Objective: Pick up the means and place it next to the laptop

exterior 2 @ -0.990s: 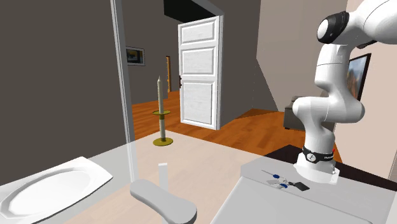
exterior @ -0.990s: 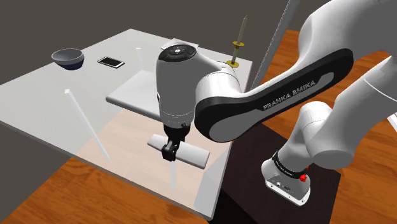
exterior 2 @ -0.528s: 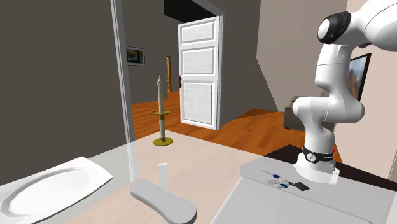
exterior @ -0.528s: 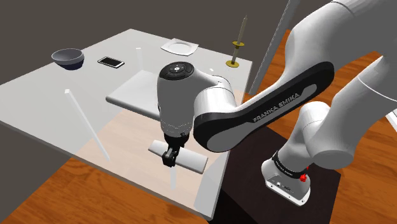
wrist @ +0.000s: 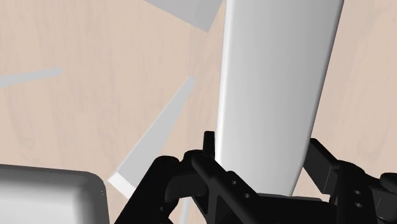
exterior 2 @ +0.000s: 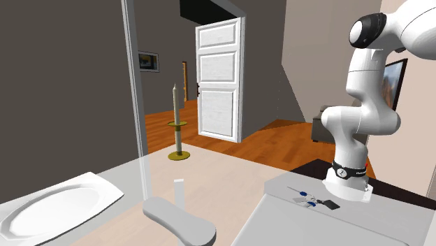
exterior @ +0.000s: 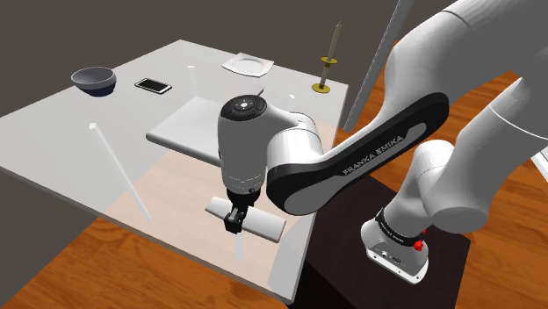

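Observation:
The means is a plain white, flat oblong slab [exterior: 261, 223] near the table's front edge, toward the stand. My black gripper [exterior: 234, 220] points straight down at the end of the slab that lies toward the shoulder view's left. In the wrist view the slab [wrist: 273, 89] runs away from my gripper [wrist: 264, 153]. Its near end lies between the two fingers, which are closed on it. The laptop [exterior: 189, 128] is a shut grey slab just behind the means on the table [exterior: 53, 132].
A dark bowl [exterior: 94, 81], a phone [exterior: 153, 85], a white plate [exterior: 247, 64] and a candlestick [exterior: 327, 60] stand along the table's far side. The table's legs show through the clear tabletop. The plate [exterior 2: 56, 210] and the candlestick [exterior 2: 178, 126] also show in the second exterior view.
The arm has lowered, bringing the white slab down in my gripper. The slab has moved with the gripper.

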Tool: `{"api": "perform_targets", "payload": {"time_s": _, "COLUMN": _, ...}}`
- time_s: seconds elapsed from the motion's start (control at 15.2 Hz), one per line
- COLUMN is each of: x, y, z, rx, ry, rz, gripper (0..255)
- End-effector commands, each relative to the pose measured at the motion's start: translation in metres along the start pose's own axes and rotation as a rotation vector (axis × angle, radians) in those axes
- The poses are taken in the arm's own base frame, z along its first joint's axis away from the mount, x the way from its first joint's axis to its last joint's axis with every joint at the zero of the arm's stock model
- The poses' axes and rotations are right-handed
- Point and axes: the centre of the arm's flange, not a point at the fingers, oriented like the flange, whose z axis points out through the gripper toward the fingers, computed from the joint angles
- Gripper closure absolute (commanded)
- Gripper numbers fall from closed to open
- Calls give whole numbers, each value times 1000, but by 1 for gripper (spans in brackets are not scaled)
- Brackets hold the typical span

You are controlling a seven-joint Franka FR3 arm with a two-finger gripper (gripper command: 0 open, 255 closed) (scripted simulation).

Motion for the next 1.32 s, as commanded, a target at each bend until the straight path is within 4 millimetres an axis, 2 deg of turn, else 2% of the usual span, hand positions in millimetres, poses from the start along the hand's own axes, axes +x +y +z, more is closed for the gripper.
{"api": "perform_targets", "payload": {"time_s": 0.0, "x": 0, "y": 0, "z": 0, "rx": 0, "ry": 0, "rz": 0, "gripper": 255}}
{"api": "perform_targets", "payload": {"time_s": 0.07, "x": 0, "y": 0, "z": 0, "rx": 0, "ry": 0, "rz": 0, "gripper": 255}}
{"api": "perform_targets", "payload": {"time_s": 0.13, "x": 0, "y": 0, "z": 0, "rx": 0, "ry": 0, "rz": 0, "gripper": 0}}
{"api": "perform_targets", "payload": {"time_s": 0.46, "x": 0, "y": 0, "z": 0, "rx": 0, "ry": 0, "rz": 0, "gripper": 0}}
{"api": "perform_targets", "payload": {"time_s": 0.73, "x": 0, "y": 0, "z": -50, "rx": 0, "ry": 0, "rz": 0, "gripper": 0}}
{"api": "perform_targets", "payload": {"time_s": 1.25, "x": 0, "y": 0, "z": -50, "rx": 0, "ry": 0, "rz": 0, "gripper": 0}}
